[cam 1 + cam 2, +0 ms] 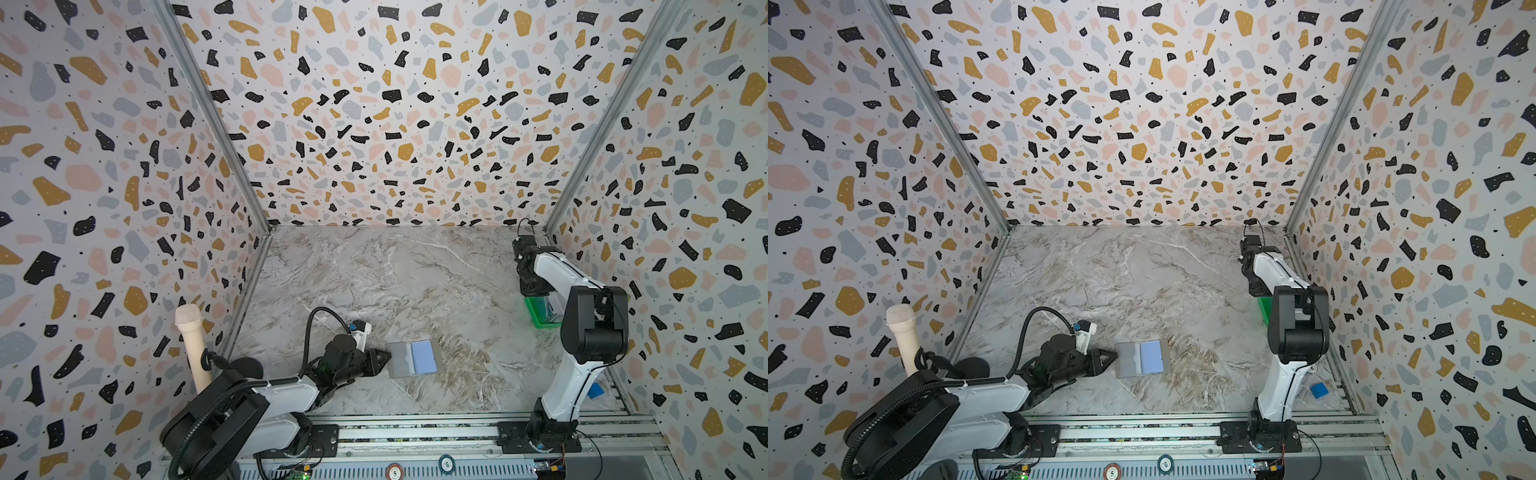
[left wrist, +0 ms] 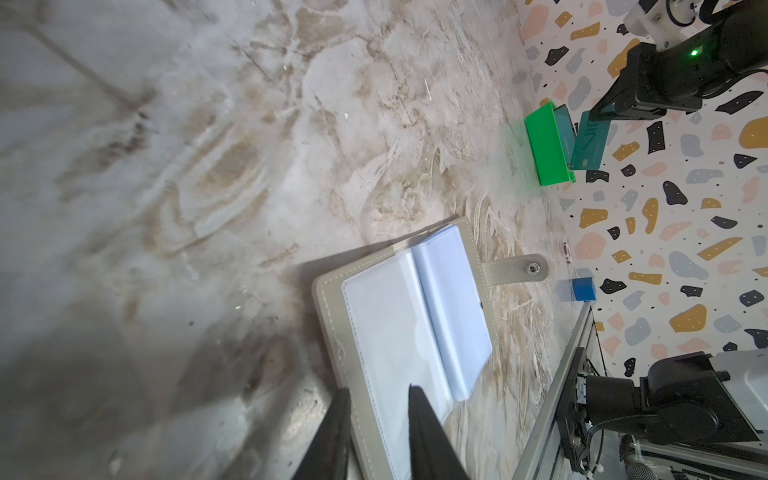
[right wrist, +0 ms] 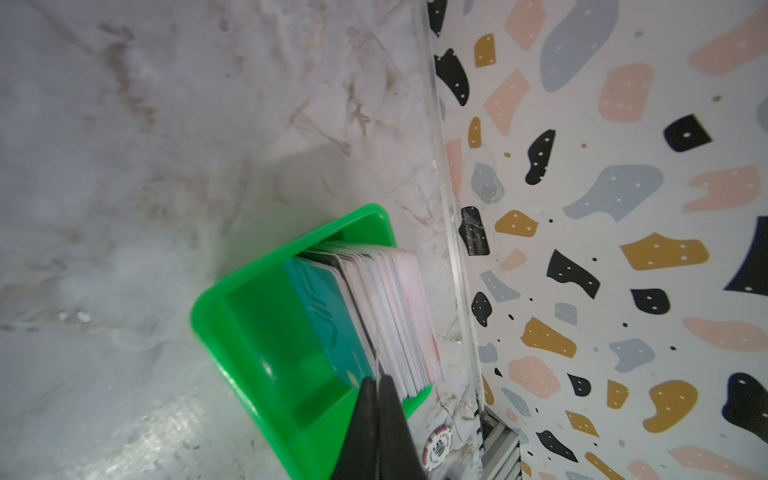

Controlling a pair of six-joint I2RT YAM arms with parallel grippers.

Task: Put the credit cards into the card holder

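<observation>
Right wrist view: right pincer [image 3: 378, 380] pinching teal plastic credit card [image 3: 332, 320] at bright-green plastic tray [image 3: 232, 299]; grey folding card holder [image 1: 399, 358] far off, at left pincer [image 2: 378, 392], grip unclear. Risk: thin-edge slip, neighbouring cards [image 3: 399, 316] dragged.

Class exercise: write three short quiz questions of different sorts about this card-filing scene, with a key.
1. True or false: the card holder lies open on the table.
2. Which card is the right pincer shut on? A red, B teal, C white.
3. Fill in: the other credit cards stand in the green ____.
Key: 1 true; 2 B, the teal card; 3 tray.
</observation>
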